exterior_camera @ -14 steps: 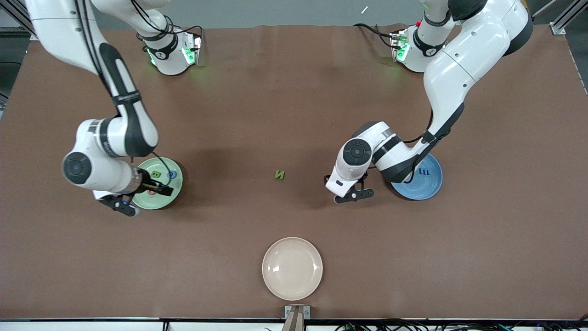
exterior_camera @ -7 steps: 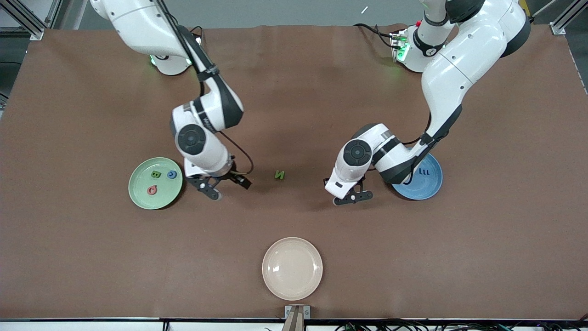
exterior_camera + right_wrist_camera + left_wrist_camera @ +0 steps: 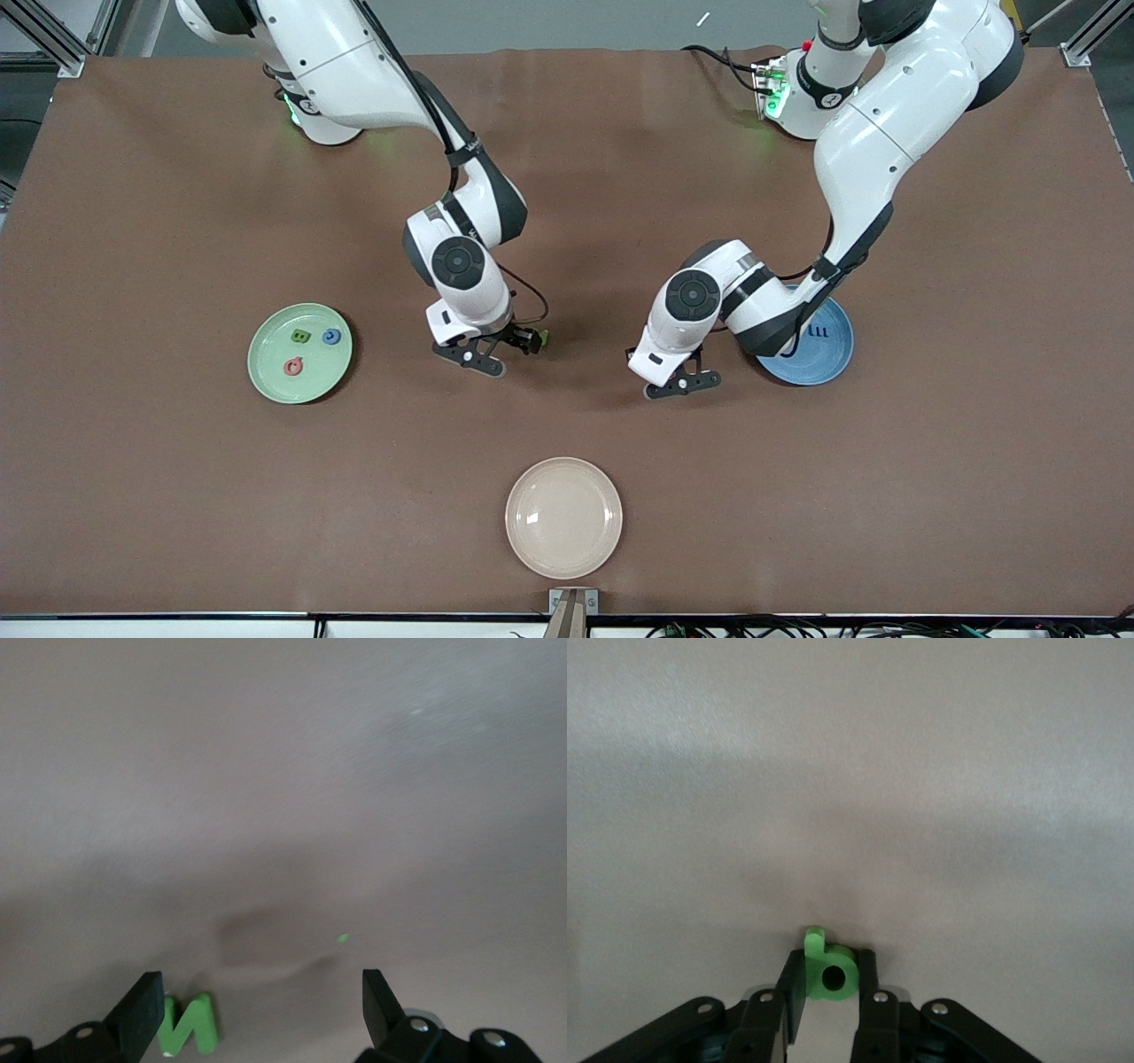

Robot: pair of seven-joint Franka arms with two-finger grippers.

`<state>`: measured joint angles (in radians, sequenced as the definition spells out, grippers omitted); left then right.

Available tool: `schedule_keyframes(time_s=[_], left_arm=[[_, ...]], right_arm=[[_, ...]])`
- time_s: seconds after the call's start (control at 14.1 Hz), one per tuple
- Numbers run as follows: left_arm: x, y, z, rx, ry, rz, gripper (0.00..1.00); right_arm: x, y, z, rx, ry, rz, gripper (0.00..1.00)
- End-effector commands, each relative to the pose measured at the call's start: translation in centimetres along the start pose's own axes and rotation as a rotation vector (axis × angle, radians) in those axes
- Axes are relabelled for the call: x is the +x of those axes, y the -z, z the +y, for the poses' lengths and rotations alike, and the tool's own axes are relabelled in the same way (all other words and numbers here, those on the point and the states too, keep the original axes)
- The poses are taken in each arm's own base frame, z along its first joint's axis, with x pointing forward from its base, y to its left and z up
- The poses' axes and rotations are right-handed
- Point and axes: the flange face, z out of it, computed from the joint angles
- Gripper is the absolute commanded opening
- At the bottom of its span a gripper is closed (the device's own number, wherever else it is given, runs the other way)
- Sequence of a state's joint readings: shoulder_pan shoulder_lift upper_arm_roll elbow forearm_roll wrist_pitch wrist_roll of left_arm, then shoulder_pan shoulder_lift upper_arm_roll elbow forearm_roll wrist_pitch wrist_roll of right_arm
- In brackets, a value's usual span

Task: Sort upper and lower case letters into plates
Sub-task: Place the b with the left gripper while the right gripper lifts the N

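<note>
Green p (image 3: pixel 829 971) – small, stiff, likely light; pinched flat-sided by left gripper (image 3: pixel 830 992). Right gripper (image 3: pixel 263 1010) spread wide over green N (image 3: pixel 188 1025) – empty.

I am looking at an evenly, brightly lit table (image 3: pixel 177 496) in the front view, with light seeming to be coming from overhead. My arms are casting soft, blurred shadows onto the brown surface beneath them. A faint white highlight is glinting on the cream plate (image 3: pixel 563 517), and small green lamps are glowing at my bases. In my left wrist view the picture is paler and washed out, with a dim patch of shadow lying just above a sharply focused green letter (image 3: pixel 828 967). My right wrist view is looking hazy and smeared, its corners are darkening, and the green N (image 3: pixel 188 1026) is appearing soft-edged.
</note>
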<state>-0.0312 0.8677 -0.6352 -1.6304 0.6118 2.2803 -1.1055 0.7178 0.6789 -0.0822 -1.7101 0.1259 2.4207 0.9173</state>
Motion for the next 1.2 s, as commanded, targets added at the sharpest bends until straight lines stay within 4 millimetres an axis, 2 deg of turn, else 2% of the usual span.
schedule_keyframes(time_s=[0.0, 0.21, 0.42, 0.57, 0.71, 0.85, 1.13], left_arm=[[1.5, 1.8, -0.8, -0.002, 0.022, 0.037, 0.13], [3.1, 5.1, -3.9, -0.007, 0.060, 0.051, 0.13], [3.5, 7.4, -10.2, 0.030, 0.009, -0.010, 0.13], [3.2, 8.1, -14.5, 0.021, -0.043, -0.038, 0.13], [2.7, 7.8, -18.3, 0.025, -0.081, -0.062, 0.13], [2.3, 6.7, -21.2, 0.052, -0.125, -0.056, 0.13], [1.0, 4.2, -21.8, 0.038, -0.187, -0.026, 0.14]], right_arm=[[-0.3, -0.2, -1.7, 0.003, 0.039, 0.028, 0.97], [-1.9, -0.8, -2.7, -0.001, 0.063, 0.025, 0.97], [-3.8, -1.1, -3.6, -0.004, 0.058, 0.024, 0.96], [-4.2, -1.4, -3.8, -0.010, 0.058, 0.024, 0.92], [-4.5, -1.9, -3.7, -0.022, 0.070, 0.030, 0.85], [-4.4, -2.7, -3.8, -0.018, 0.076, 0.040, 0.83], [-3.7, -3.5, -4.3, 0.000, 0.069, 0.056, 0.78]])
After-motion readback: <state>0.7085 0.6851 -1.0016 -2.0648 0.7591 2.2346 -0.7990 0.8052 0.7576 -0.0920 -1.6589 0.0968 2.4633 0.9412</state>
